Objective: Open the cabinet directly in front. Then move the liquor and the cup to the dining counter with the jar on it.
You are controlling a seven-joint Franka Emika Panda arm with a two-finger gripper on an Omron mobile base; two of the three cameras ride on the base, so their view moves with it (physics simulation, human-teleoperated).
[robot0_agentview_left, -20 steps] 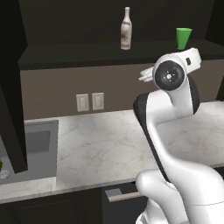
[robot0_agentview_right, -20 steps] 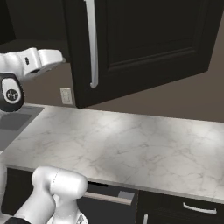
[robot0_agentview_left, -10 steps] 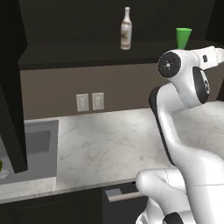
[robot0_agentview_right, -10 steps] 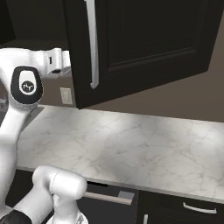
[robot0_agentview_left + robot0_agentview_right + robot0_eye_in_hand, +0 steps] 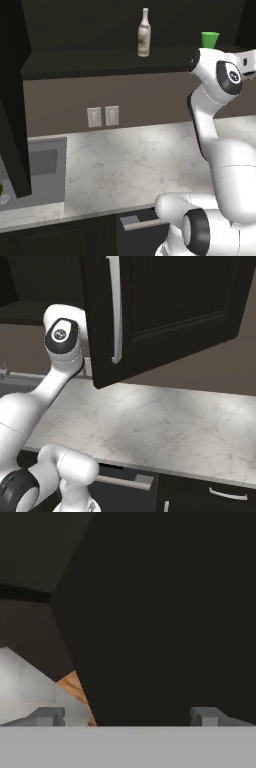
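Observation:
The near-black cabinet (image 5: 100, 62) stands open. On its shelf the slim pale liquor (image 5: 144, 32) stands upright, and the small green cup (image 5: 210, 39) stands to its right. My arm's wrist (image 5: 227, 75) is just below and right of the cup, with the hand reaching off to the right. The swung-out right door (image 5: 170, 311) with its silver bar handle (image 5: 116, 311) hides the hand in the right base view. In the hand view my gripper (image 5: 127, 716) is open and empty, its fingertips (image 5: 47, 716) close to a dark door panel. The dining counter and the jar are out of view.
A marble worktop (image 5: 125, 160) runs below the cabinet, with a sink (image 5: 40, 165) at its left and two wall outlets (image 5: 102, 116) behind. The left door (image 5: 12, 100) hangs open over the sink. A drawer (image 5: 137, 222) under the worktop is shut.
The arm has swung to the right: the wrist now sits below the cup and the hand has passed behind the right door. Bottle and cup have not moved.

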